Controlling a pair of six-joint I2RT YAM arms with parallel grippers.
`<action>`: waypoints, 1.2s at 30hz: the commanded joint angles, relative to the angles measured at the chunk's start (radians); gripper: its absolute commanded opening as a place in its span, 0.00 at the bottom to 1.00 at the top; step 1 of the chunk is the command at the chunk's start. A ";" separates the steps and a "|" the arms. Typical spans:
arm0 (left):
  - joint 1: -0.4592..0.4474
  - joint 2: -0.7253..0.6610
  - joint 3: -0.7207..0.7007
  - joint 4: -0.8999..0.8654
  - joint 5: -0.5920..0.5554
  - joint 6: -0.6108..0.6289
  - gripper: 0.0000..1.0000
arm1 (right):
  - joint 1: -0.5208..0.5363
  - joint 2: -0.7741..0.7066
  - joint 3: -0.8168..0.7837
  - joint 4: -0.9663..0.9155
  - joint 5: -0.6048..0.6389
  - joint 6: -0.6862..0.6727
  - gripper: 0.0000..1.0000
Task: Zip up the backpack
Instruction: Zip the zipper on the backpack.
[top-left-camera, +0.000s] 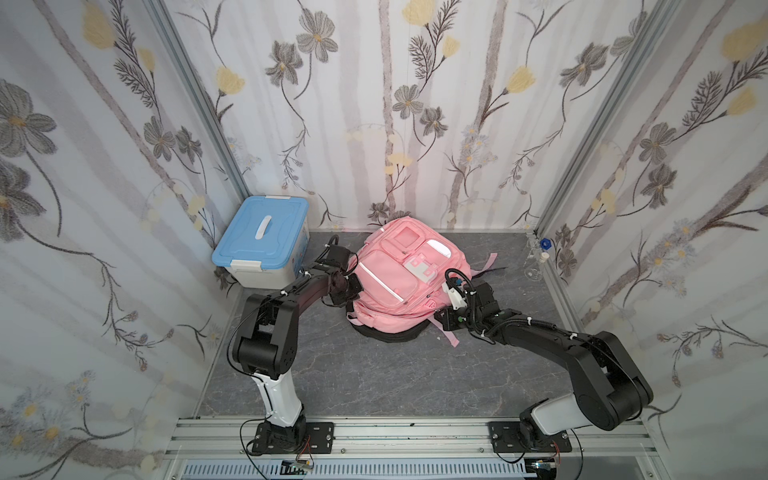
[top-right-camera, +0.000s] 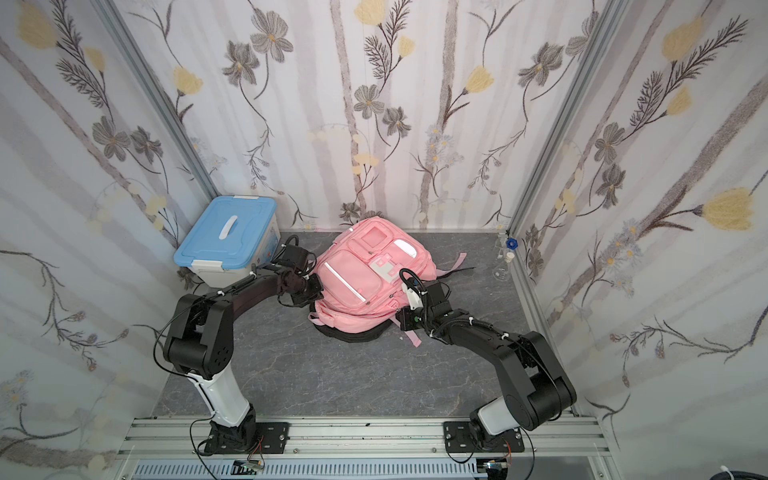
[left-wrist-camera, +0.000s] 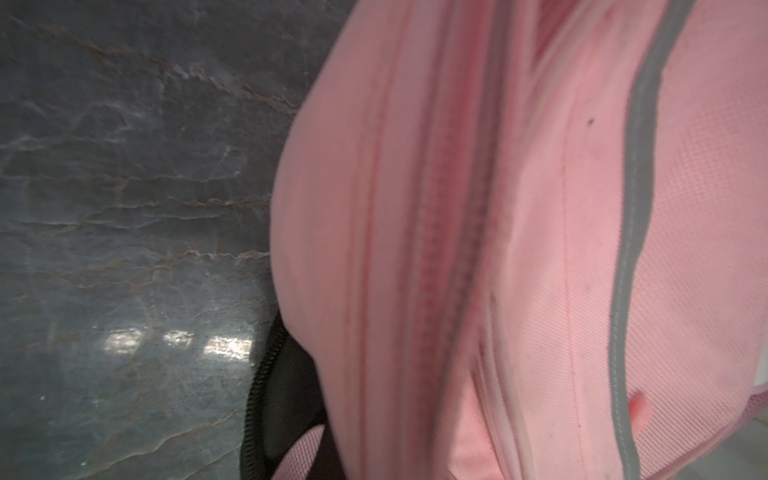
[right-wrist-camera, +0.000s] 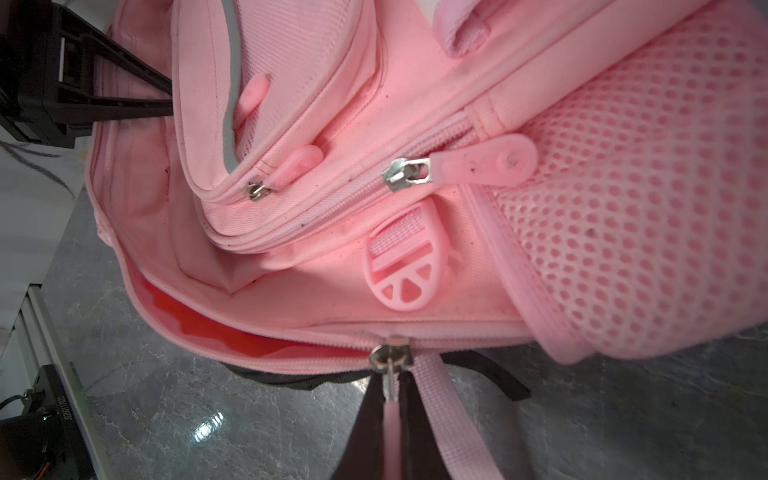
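Backpack (top-left-camera: 399, 282): pink, main compartment gaping.
Right gripper (right-wrist-camera: 390, 390): pinched on zipper pull (right-wrist-camera: 392, 419), slider (right-wrist-camera: 388, 356) just beyond its tips.
Left gripper (right-wrist-camera: 167, 96): closed, tips hidden against backpack's edge.

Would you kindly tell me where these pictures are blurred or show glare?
Left wrist view: the backpack fills most of the frame, soft and out of focus, glare patches on the table. Right wrist view: sharp on the zipper pull in the right gripper, one glare spot on the table. Both top views: evenly lit, sharp.
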 joint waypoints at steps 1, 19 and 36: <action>0.002 -0.011 -0.013 -0.022 -0.052 -0.012 0.00 | 0.020 -0.001 0.021 -0.052 0.008 -0.015 0.00; -0.018 -0.079 -0.113 0.079 -0.088 -0.063 0.00 | 0.108 0.022 0.297 -0.450 0.057 -0.086 0.00; -0.031 -0.102 -0.107 0.071 -0.102 -0.066 0.00 | 0.144 0.152 0.545 -0.872 0.144 -0.142 0.00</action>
